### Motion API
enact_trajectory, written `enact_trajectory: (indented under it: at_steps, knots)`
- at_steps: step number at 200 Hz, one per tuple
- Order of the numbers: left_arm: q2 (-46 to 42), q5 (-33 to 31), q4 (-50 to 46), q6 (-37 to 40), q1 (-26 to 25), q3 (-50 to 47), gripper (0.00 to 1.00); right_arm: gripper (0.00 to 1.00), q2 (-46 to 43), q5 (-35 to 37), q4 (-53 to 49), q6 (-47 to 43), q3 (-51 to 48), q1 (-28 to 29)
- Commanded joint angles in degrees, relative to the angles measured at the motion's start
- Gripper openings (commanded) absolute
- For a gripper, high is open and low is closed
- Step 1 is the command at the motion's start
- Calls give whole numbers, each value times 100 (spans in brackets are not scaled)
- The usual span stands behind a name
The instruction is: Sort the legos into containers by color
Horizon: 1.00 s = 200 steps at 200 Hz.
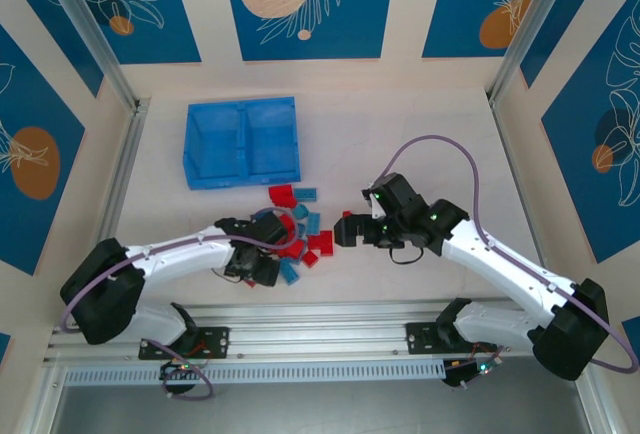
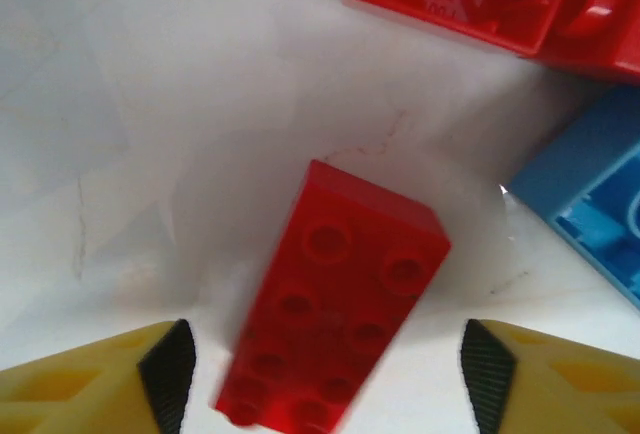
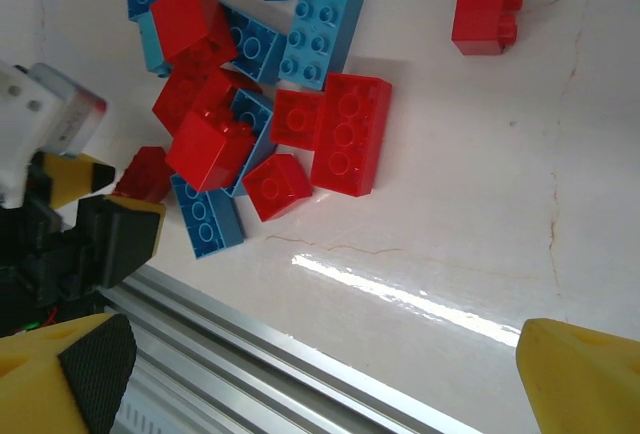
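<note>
Nearest me, the left pincer (image 2: 325, 369) hangs low at the pile's near edge, spread wide; a red brick (image 2: 335, 324) lies studs-up on the bench (image 2: 150, 104) between its fingers, touched by neither; I'd guess it is lined up to close on that one; the right pincer (image 3: 325, 369) is spread too, holding nothing, poised beside the legos (image 1: 298, 234), perhaps leaving room; the heap, red and blue mixed, sits mid-bench; beyond, the tray (image 1: 242, 142) shows no brick in either half.
</note>
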Motion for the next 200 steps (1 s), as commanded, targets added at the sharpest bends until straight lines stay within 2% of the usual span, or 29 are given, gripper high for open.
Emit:
enact_trajectory:
  at_steps: [1,28,59,77,102,130,164,200]
  knots:
    - [-21,-237,151,96,-46,-12,57,99,-239,-195,-4,154,-76,40]
    - [-72,-164,302,-12,-48,-133,42,99,-237,-680,140,-13,-52,172]
    - [-404,-176,366,-173,-47,-295,33,99,-92,-962,371,-86,85,410]
    - [-603,-252,295,-209,-26,-328,33,99,-2,-921,450,-34,185,509]
    - [-659,-205,316,-243,97,-442,47,100,97,-777,472,-13,299,576]
    - [-579,-33,512,-335,140,-564,49,99,177,-679,404,2,366,585]
    - [-388,-36,614,-290,138,-598,44,99,162,-604,340,77,389,594]
    - [-510,-101,561,-307,145,-485,29,100,66,-557,323,131,458,645]
